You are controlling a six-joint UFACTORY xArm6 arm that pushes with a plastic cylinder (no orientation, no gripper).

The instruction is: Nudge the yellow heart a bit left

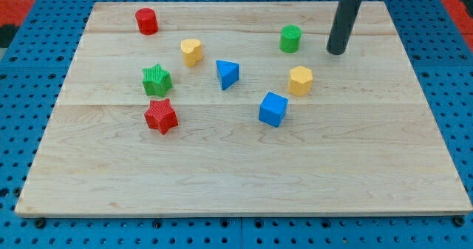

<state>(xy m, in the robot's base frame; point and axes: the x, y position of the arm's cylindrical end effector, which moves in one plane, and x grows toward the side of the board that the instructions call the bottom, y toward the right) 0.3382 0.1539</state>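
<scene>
The yellow heart (191, 52) lies on the wooden board (244, 168) at the upper left of centre. My tip (337, 52) is at the upper right, far to the right of the heart. The green cylinder (290, 38) stands between them, just left of my tip. The blue triangle (228, 74) lies right of and below the heart. The tip touches no block.
A red cylinder (147, 21) is at the top left. A green star (157, 79) and a red star (161, 116) lie below and left of the heart. A yellow hexagon (300, 80) and a blue cube (273, 108) lie right of centre.
</scene>
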